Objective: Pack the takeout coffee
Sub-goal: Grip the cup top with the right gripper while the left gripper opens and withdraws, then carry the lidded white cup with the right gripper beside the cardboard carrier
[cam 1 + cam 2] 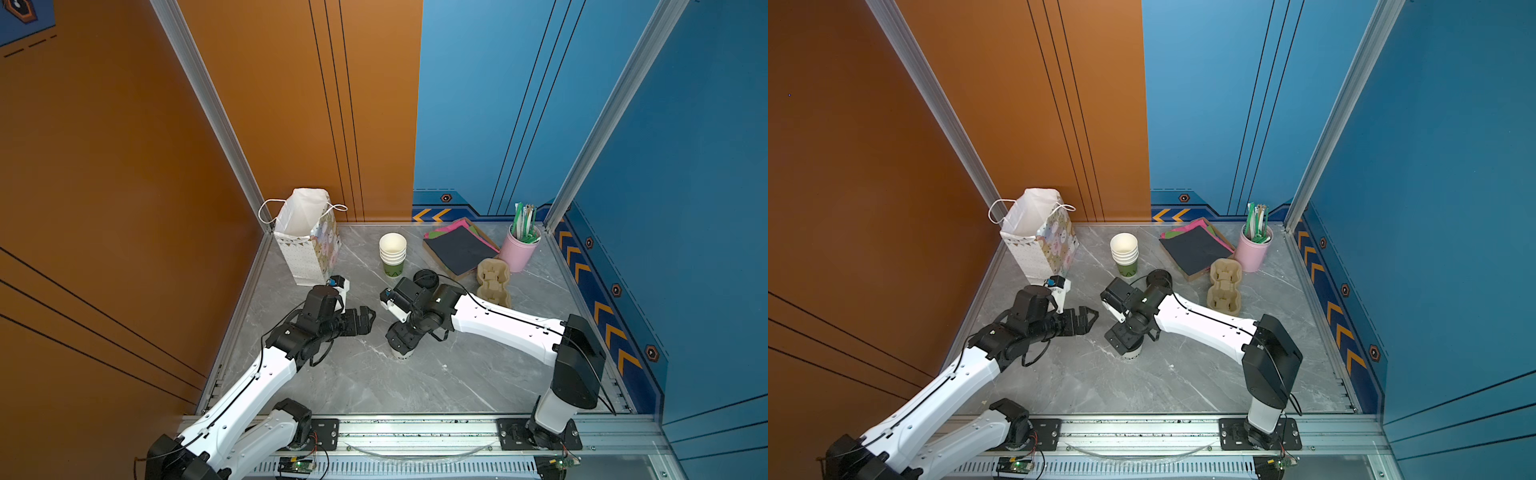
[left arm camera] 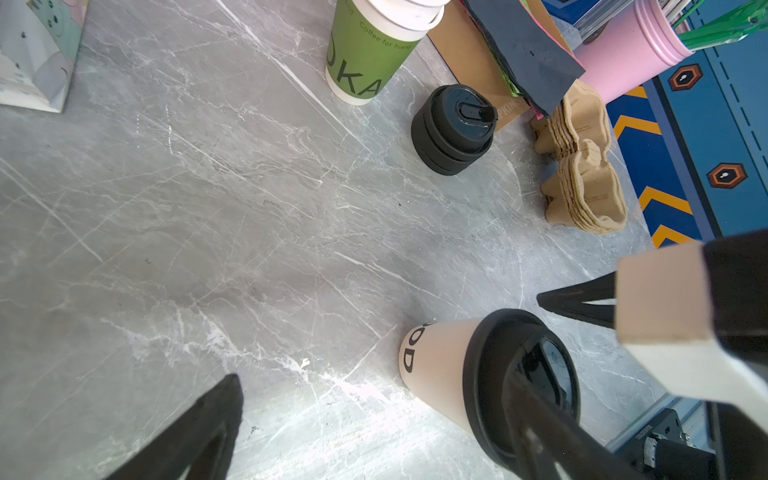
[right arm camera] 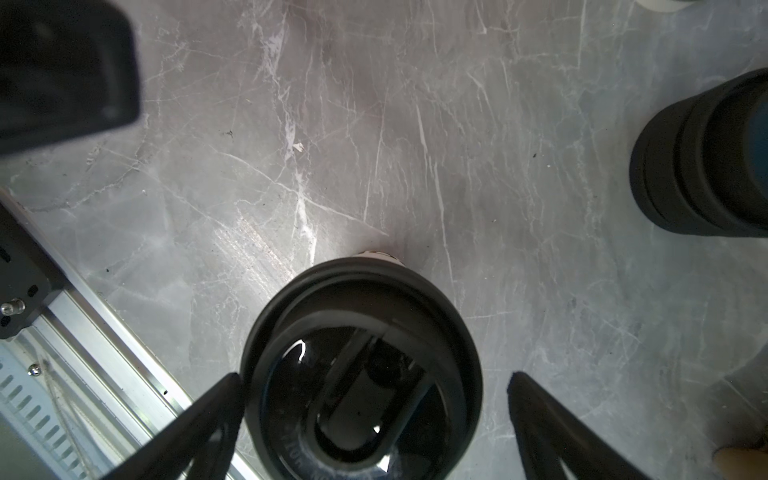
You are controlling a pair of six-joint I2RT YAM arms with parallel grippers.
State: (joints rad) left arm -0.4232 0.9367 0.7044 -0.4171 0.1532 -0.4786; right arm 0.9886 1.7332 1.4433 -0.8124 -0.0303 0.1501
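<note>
The takeout coffee (image 2: 436, 365) is a white paper cup with a black sip lid (image 3: 361, 332), standing upright mid-table. In both top views only its base (image 1: 404, 354) (image 1: 1133, 353) shows below my right gripper (image 1: 401, 337) (image 1: 1128, 337). That right gripper (image 3: 374, 382) hangs open over the lid, its fingers on either side. One finger (image 3: 220, 399) sits at the rim and the other stands apart from it. My left gripper (image 1: 368, 318) (image 1: 1089, 318) (image 2: 374, 378) is open and empty, just left of the cup and clear of it.
A patterned paper bag (image 1: 307, 243) (image 1: 1038, 243) stands open at the back left. A stack of lidless cups (image 1: 392, 253) and a pile of black lids (image 1: 426, 277) (image 2: 453, 129) stand towards the back middle; pulp cup carriers (image 1: 492, 282), napkins (image 1: 459, 247) and a pink tin of sticks (image 1: 519, 249) fill the back right.
</note>
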